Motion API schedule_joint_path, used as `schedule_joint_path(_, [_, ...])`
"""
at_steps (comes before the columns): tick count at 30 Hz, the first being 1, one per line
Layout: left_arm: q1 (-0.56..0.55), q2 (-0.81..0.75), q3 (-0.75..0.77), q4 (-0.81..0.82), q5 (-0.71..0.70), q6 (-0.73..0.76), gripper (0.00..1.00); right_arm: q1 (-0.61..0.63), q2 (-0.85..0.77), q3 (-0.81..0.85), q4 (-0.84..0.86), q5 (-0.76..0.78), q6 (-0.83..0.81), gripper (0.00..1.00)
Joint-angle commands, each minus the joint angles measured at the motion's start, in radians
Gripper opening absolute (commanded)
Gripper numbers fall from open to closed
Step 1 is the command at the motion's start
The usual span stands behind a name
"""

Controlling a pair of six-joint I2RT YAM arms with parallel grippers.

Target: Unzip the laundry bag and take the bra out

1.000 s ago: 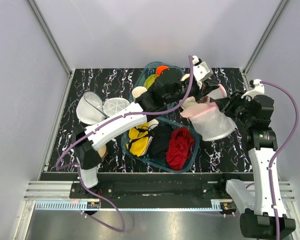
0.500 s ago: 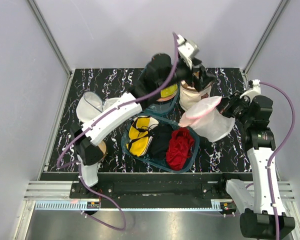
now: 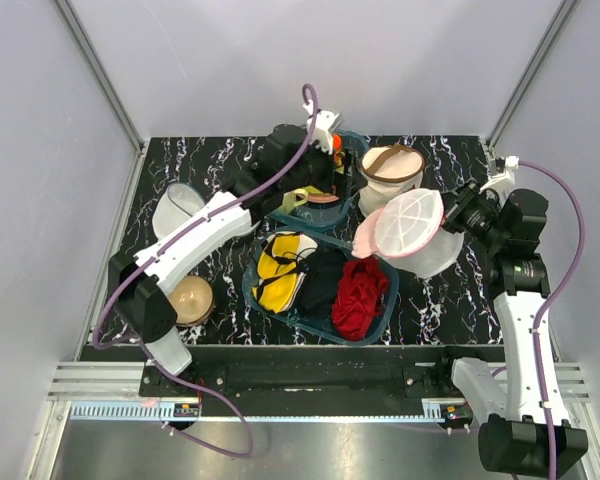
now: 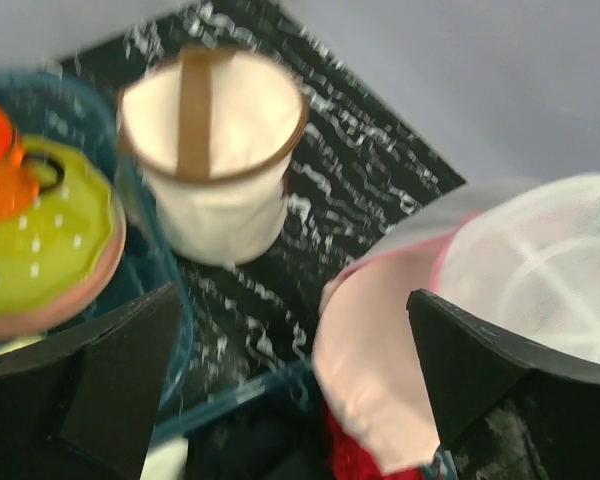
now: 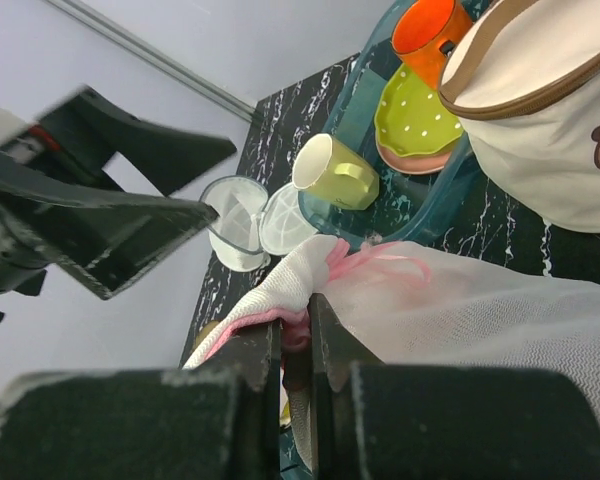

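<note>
Right gripper pinches the bag's pink rim, holding it raised off the table, apparently so its mouth faces the left gripper, whose fingers are spread and empty. The bra shows pink at that mouth, not yet out.

Soft, even light is falling from above, casting faint shadows. My left wrist view is blurring; my right end effector is showing out of focus.
</note>
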Motion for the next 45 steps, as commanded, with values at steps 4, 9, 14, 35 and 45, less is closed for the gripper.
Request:
schedule_joint_path(4, [0.078, -0.234, -0.334, 0.087, 0.109, -0.330, 0.99, -0.012, -0.032, 0.012, 0.105, -0.032, 0.048, 0.00])
schedule_joint_path(9, [0.078, -0.225, -0.411, 0.095, 0.208, -0.475, 0.99, -0.015, -0.032, -0.005, 0.159, -0.032, 0.082, 0.00])
schedule_joint_path(14, [0.078, -0.171, -0.493, 0.308, 0.428, -0.657, 0.99, -0.017, -0.022, -0.007, 0.184, -0.037, 0.098, 0.00])
schedule_joint_path(35, [0.059, -0.047, -0.461, 0.476, 0.599, -0.819, 0.00, -0.018, 0.001, -0.007, 0.179, -0.032, 0.082, 0.00])
schedule_joint_path(45, [0.150, -0.243, -0.236, 0.083, 0.452, -0.567, 0.00, -0.031, 0.038, 0.033, -0.025, 0.098, -0.014, 0.00])
